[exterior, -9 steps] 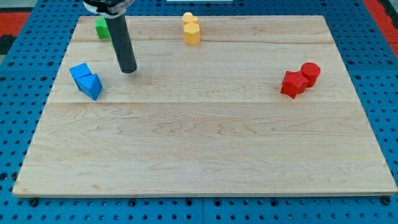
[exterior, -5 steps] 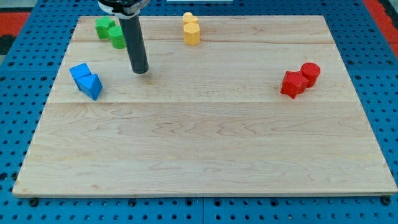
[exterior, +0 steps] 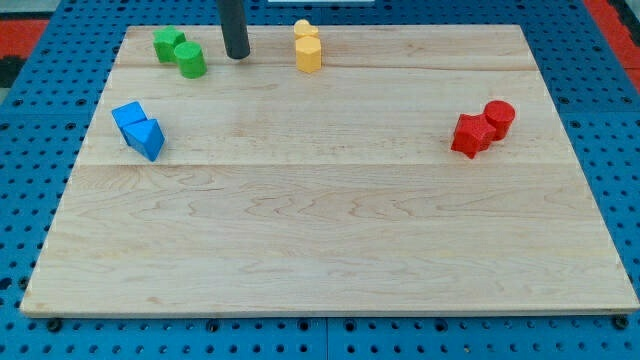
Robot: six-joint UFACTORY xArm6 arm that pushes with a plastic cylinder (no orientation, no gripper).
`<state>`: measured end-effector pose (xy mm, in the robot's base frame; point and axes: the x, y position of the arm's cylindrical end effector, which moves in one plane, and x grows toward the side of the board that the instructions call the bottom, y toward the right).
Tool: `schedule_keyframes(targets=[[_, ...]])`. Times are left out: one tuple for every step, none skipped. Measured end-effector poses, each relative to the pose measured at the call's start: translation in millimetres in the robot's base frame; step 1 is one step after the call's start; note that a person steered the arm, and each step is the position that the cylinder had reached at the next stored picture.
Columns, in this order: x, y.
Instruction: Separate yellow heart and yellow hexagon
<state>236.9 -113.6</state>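
The yellow heart (exterior: 304, 30) and the yellow hexagon (exterior: 309, 54) sit touching near the view's top edge of the wooden board (exterior: 330, 230), the heart behind the hexagon. My tip (exterior: 237, 55) stands on the board to the view's left of the yellow pair, roughly level with the hexagon, with a clear gap between them. It lies between the yellow pair and the green blocks.
A green block (exterior: 167, 43) and a green cylinder (exterior: 190, 60) sit at the top left. A blue cube (exterior: 129, 119) and blue triangle (exterior: 149, 138) touch at the left. A red star-like block (exterior: 469, 134) and a red cylinder (exterior: 499, 118) touch at the right.
My tip has moved up and to the right, from near the blue blocks to the top of the board beside the yellow pair. The blocks have not moved.
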Motion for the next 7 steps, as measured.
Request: schedule_keyframes(targets=[[-20,1],[-23,41],[-25,42],[-25,48],[-25,71],[-25,72],[-25,78]])
